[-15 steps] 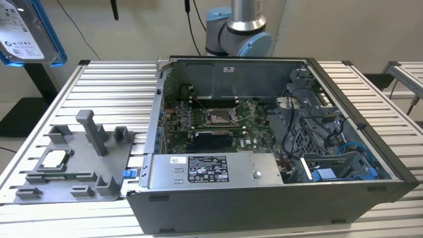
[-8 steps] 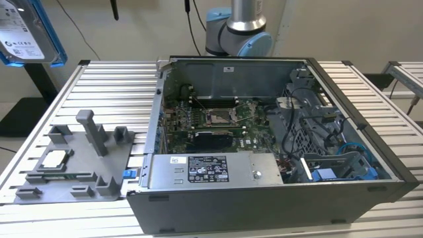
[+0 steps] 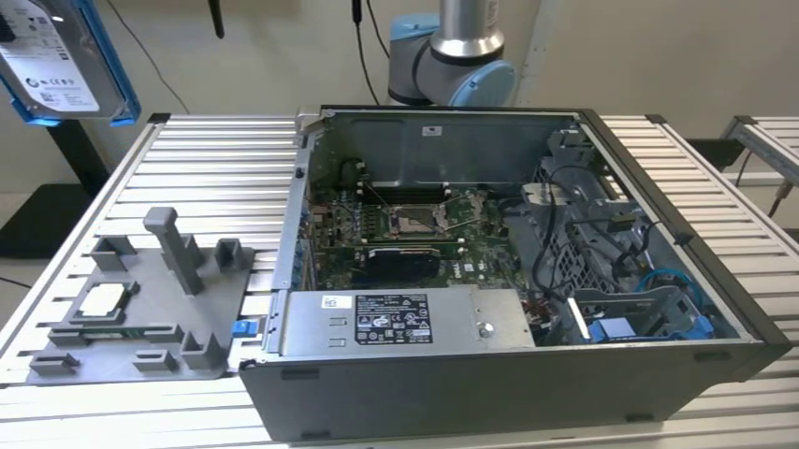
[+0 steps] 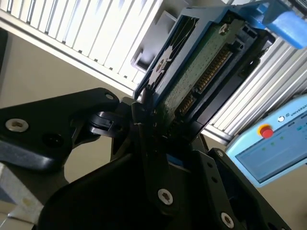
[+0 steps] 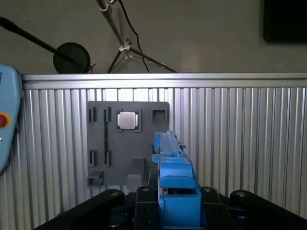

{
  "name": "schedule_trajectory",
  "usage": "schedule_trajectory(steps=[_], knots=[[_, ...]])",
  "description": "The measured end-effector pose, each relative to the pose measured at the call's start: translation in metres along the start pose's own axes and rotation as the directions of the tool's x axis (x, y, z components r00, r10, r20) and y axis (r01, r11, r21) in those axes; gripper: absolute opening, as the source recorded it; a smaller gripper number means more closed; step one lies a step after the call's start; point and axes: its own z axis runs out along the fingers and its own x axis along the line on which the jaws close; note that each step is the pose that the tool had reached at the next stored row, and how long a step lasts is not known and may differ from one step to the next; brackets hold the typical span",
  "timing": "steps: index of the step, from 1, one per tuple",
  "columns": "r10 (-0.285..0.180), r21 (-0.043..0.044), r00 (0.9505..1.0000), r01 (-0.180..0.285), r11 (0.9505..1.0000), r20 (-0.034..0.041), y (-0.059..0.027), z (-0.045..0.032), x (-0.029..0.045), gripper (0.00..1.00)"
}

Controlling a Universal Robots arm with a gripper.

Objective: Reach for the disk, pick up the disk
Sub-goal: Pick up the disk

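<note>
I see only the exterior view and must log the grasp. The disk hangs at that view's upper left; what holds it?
Observer: In the second wrist view the pincer is shut on the disk, black fingers clamping one end.
Operator: Which side shows there?
Observer: Its green circuit board, with a row of connector pins.
Operator: Anything nearby outside my frame?
Observer: A light-blue teach pendant with a red button, past the ribbed table's edge.

A ribbed aluminium table [image 3: 212, 159] carries an open computer case [image 3: 500, 383], which lies flat across its middle. Just beside the case, toward the exterior view's left, a grey slotted fixture plate [image 3: 138, 344] rests on the slats.
</note>
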Motion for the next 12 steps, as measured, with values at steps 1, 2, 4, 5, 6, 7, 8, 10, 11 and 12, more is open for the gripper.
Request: schedule_trajectory(steps=[1, 2, 4, 5, 6, 7, 8, 10, 11, 12], knots=[[0.0, 0.0, 1.0, 0.0, 1.0, 0.0, -0.0023, 0.0, -0.0001, 0.0], [0.0, 0.0001, 1.0, 0.0, 1.0, 0.0001, -0.0044, 0.0001, -0.0001, 0.0], [0.0, 0.0, 1.0, 0.0, 1.0, 0.0, -0.009, 0.0002, -0.0002, 0.0], [0.0, 0.0001, 1.0, 0.0, 1.0, 0.0001, -0.0114, 0.0002, -0.0003, 0.0], [0.0, 0.0001, 1.0, 0.0, 1.0, 0.0001, -0.0137, 0.0002, -0.0004, 0.0], [0.0, 0.0, 1.0, 0.0, 1.0, 0.0, -0.0162, 0.0002, -0.0005, 0.0], [0.0, 0.0001, 1.0, 0.0, 1.0, 0.0, -0.0186, 0.0003, -0.0005, 0.0], [0.0, 0.0, 1.0, 0.0, 1.0, 0.0, -0.0233, 0.0003, -0.0007, 0.0], [0.0, 0.0, 1.0, 0.0, 1.0, 0.0, -0.0256, 0.0004, -0.0008, 0.0], [0.0, 0.0001, 1.0, 0.0, 1.0, 0.0001, -0.0281, 0.0005, -0.0008, 0.0]])
